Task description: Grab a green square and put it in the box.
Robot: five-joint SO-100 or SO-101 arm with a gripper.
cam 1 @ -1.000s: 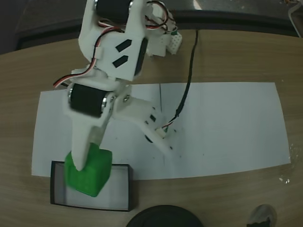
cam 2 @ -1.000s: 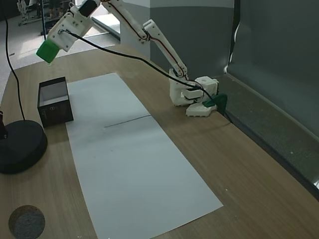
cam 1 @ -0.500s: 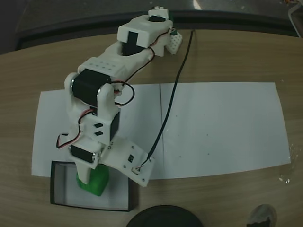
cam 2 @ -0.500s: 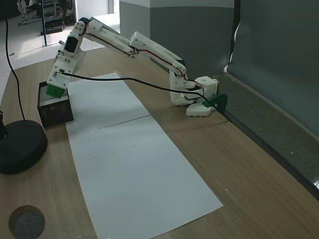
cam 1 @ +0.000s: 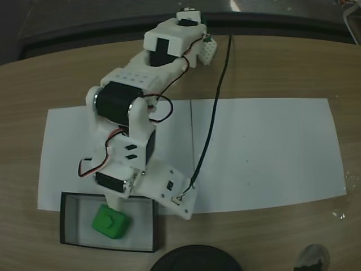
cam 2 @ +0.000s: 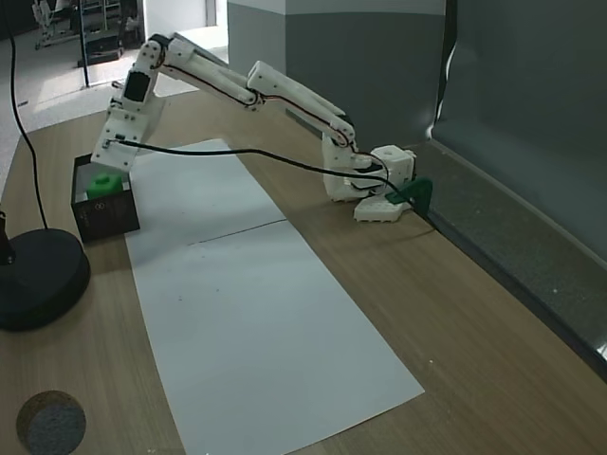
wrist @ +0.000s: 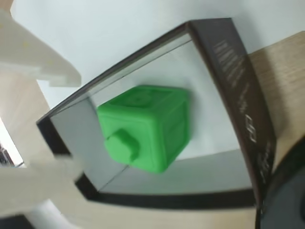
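Block released, lying inside the box.

The gripper point(cam 1: 115, 201) stood with its jaws parted and empty, just above the box point(cam 1: 159, 226) at its rear wall. The green square point(cam 1: 110, 222) rested free on the pale floor, tilted in the wrist view point(wrist: 145, 126). Risk: a careless withdrawal could catch the thin black wall point(wrist: 238, 81) and shift the box.

1. A wooden desk point(cam 2: 493, 313) with a curved edge carries a long white paper sheet point(cam 2: 256, 303).
2. A dark grey panel point(cam 2: 531, 104) rises behind the desk's right edge in a fixed view.
3. Beyond the far corner, a pale floor point(cam 2: 57, 85) lies brightly lit.
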